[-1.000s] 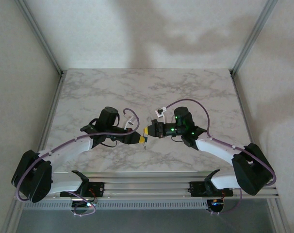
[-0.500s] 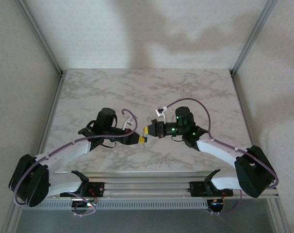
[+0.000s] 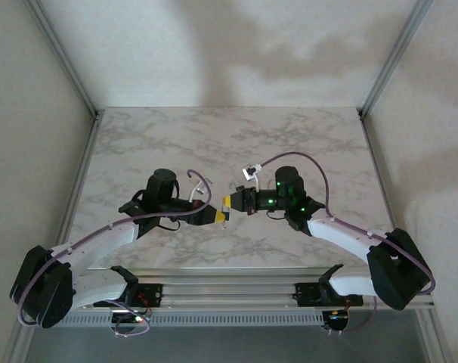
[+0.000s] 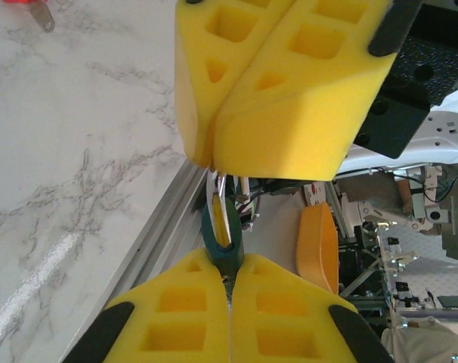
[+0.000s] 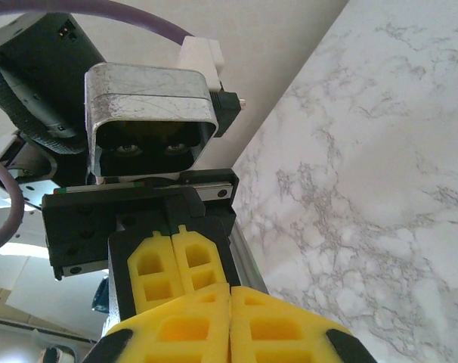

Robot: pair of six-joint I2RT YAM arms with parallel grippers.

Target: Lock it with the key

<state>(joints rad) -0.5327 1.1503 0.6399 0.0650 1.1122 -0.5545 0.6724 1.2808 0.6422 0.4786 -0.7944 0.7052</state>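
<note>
Over the middle of the marble table (image 3: 304, 144), my two grippers meet tip to tip. My left gripper (image 3: 216, 215) (image 4: 230, 262) is shut on a small dark green piece (image 4: 221, 246) with a loop at its far end. Silver metal strips (image 4: 216, 189) run from that loop up into the seam of my right gripper (image 4: 211, 160). The right gripper (image 3: 231, 202) (image 5: 230, 291) is shut, its yellow pads pressed together, facing the left gripper (image 5: 174, 236). I cannot tell whether the green piece is the lock or the key.
A small red piece with a metal tab (image 4: 34, 10) lies on the table beyond the grippers. The table's metal front rail (image 3: 229, 291) runs just behind the arm bases. Purple cables (image 3: 289, 159) loop above both wrists.
The right gripper's jaws have closed the last bit. The left arm's elbow has swung a little lower and leftward. The two grippers stay met at the same spot.
</note>
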